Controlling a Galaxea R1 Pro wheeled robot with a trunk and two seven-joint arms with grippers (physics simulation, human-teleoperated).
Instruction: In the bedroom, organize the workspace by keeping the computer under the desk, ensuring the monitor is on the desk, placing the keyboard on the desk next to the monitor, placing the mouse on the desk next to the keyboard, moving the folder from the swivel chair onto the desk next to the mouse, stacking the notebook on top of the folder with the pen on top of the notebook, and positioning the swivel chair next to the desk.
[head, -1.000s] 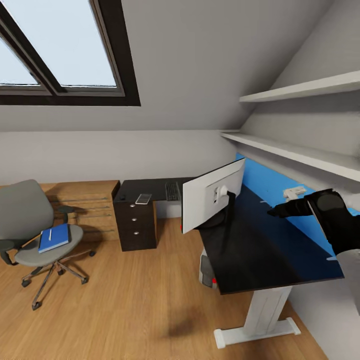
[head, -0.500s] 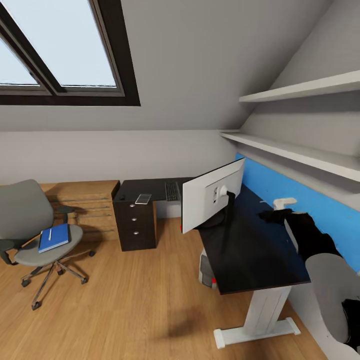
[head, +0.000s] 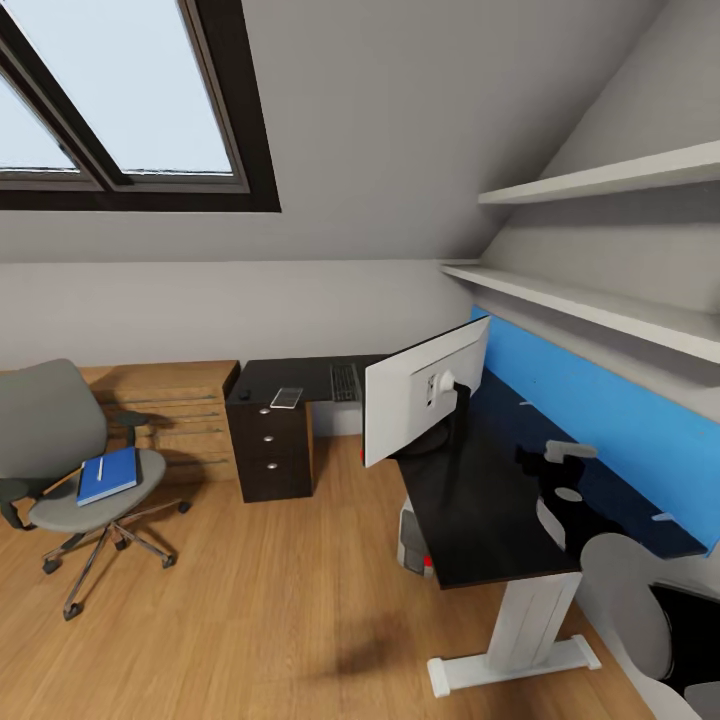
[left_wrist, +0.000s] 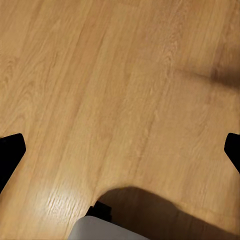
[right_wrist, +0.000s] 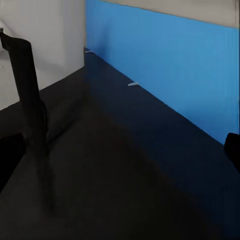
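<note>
Desk (head: 500, 520) tidying looks only partly done. The right claw (right_wrist: 120, 155) is spread wide and holds nothing. It hangs over the black top, near the monitor (head: 425, 400). The left claw (left_wrist: 120, 150) is spread wide too, over the wood floor (left_wrist: 100, 75). The monitor stands on the desk, and the computer (head: 412, 545) sits under it. The keyboard (head: 345, 381) lies on the far part of the desk. The blue folder (head: 108, 475) lies on the swivel chair (head: 60, 440), well apart from the desk. I think the folder, the stacking and the chair are all left to do.
</note>
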